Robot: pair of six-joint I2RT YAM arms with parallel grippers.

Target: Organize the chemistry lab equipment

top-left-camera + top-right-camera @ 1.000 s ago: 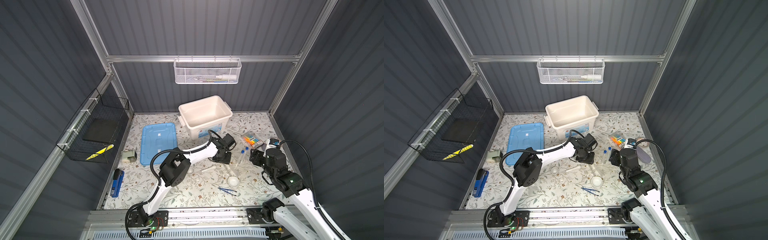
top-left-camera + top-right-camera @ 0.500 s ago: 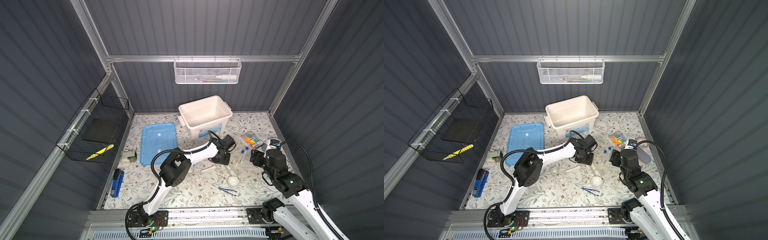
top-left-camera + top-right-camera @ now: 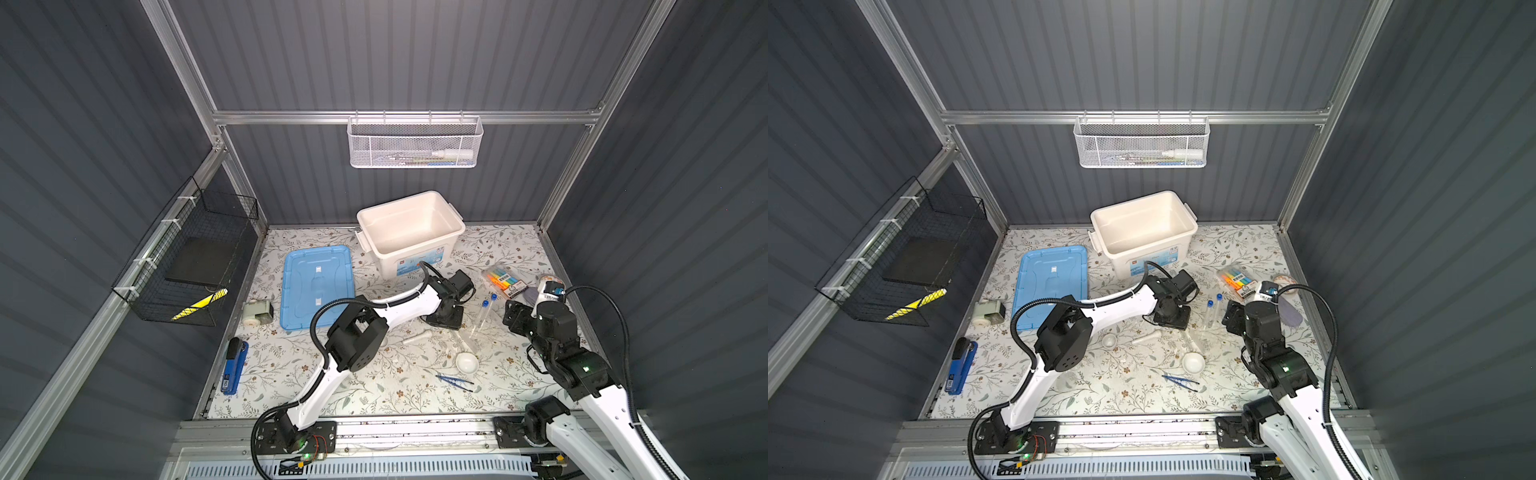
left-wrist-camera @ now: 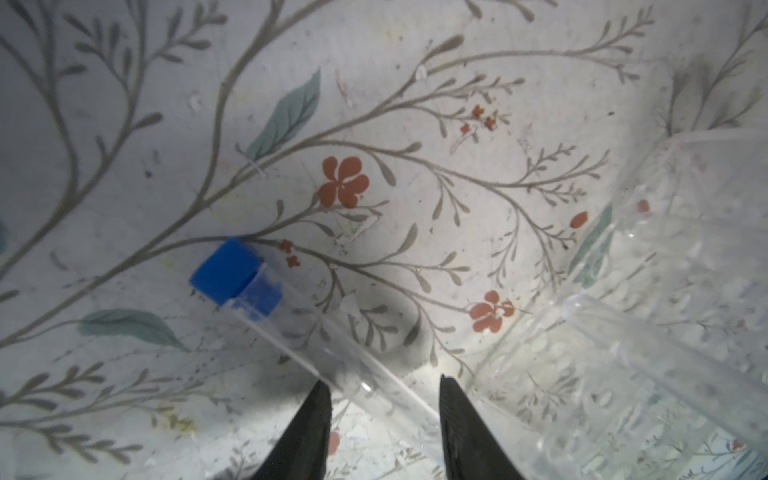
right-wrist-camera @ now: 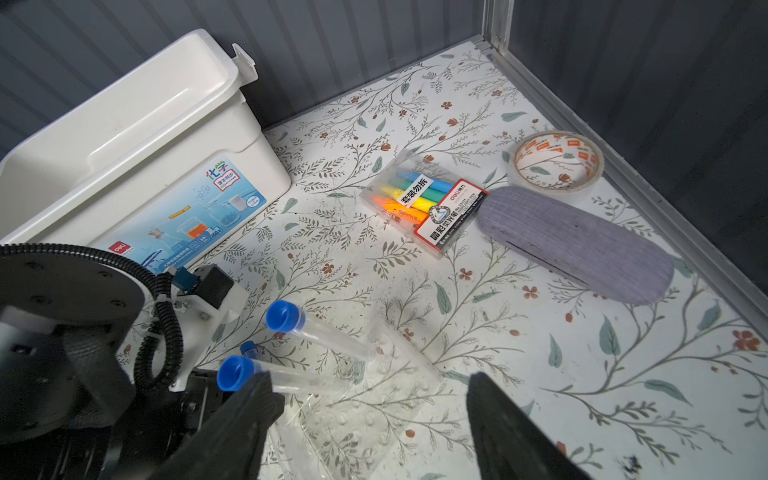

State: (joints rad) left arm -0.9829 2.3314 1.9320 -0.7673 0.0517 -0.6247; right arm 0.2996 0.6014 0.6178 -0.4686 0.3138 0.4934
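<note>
In the left wrist view, the left end effector [image 4: 382, 384] stood with its jaws apart, straddling a blue-capped tube [image 4: 316, 345] that lay flat on the table [image 4: 374, 104] at lower middle; a sliver of gap showed on one side. The clear plastic rack [image 4: 673, 291] lay at the right edge. The right end effector [image 5: 372, 378] gaped wide, holding nothing, with two more tubes [image 5: 324, 334] at lower left. In a top view, a white dish [image 3: 466, 363] and dark blue tweezers [image 3: 455, 381] lay right of centre.
</note>
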